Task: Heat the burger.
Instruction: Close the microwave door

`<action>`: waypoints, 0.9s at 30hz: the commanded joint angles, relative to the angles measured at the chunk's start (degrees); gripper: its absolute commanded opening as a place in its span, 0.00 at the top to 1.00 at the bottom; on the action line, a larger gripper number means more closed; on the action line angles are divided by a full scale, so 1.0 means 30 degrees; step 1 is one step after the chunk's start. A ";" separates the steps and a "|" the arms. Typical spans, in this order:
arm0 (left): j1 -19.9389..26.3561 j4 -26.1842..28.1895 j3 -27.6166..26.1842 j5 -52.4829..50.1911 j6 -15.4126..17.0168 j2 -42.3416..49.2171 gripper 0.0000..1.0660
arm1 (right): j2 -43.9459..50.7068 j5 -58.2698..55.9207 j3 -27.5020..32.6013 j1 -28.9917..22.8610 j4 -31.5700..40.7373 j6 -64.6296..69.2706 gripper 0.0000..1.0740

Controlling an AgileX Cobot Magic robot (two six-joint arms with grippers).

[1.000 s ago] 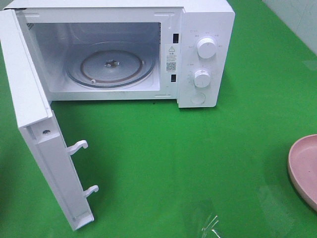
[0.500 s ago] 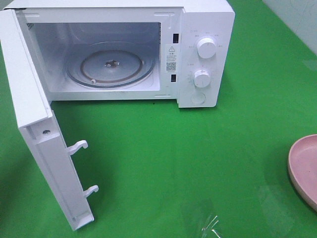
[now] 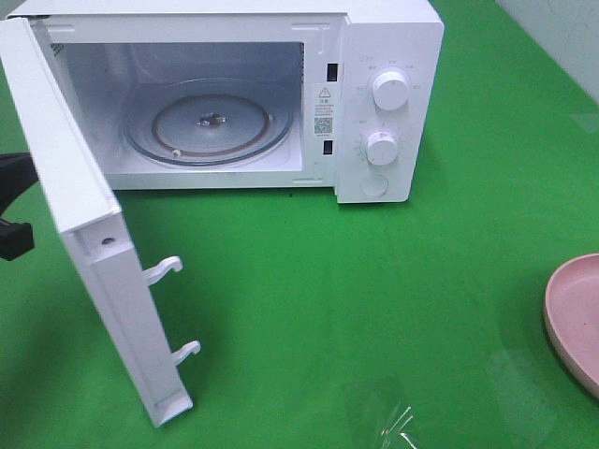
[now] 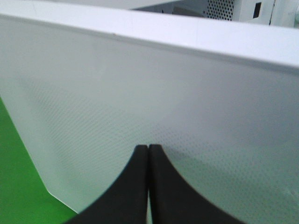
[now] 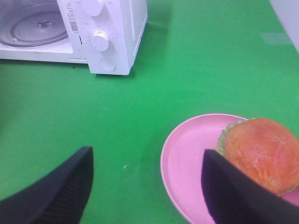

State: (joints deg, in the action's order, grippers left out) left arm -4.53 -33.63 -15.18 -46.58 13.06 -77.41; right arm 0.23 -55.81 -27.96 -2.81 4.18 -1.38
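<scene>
Plainly, the left gripper (image 4: 148,154) has its two black fingers pressed together with nothing between them, the tips right up against the outer face of the white microwave door (image 4: 154,102), though real contact cannot be made out. That door (image 3: 94,253) stands swung out on its hinge, with two hook latches on its edge, and it fills nearly everything ahead of those jaws; a strip of green tabletop (image 4: 18,186) shows to one side. Beyond the door, the microwave (image 3: 388,103) stands open with its glass turntable (image 3: 211,126) bare inside and two dials on the panel. The right gripper (image 5: 147,182) has its jaws set wide apart and holds nothing. Just beside one of its fingers, partly hidden behind it, the burger (image 5: 259,151) sits on a pink plate (image 5: 187,163), bun up, with green lettuce peeping out at the rim. Between those jaws lies open green tabletop, and the microwave stands well apart beyond it.
</scene>
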 commanded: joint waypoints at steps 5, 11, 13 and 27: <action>-0.2865 0.2445 -0.0306 -0.0477 -0.1318 -0.2024 1.00 | 0.0516 0.0306 0.0038 0.0076 0.0076 -0.0172 0.38; -0.4679 0.4985 -0.0306 -0.1203 -0.2578 -0.3151 1.00 | 0.0516 0.0306 0.0038 0.0076 0.0076 -0.0172 0.38; -0.5367 0.5806 -0.0363 -0.1795 -0.2941 -0.3686 1.00 | 0.0516 0.0306 0.0038 0.0076 0.0076 -0.0172 0.38; -0.8919 0.9969 -0.3323 -0.1948 -0.3476 -0.6646 1.00 | 0.0516 0.0306 0.0038 0.0076 0.0076 -0.0172 0.38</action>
State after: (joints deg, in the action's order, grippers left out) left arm -30.83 -5.10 -24.75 -51.34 2.81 -97.46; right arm 0.23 -55.81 -27.96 -2.81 4.24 -1.38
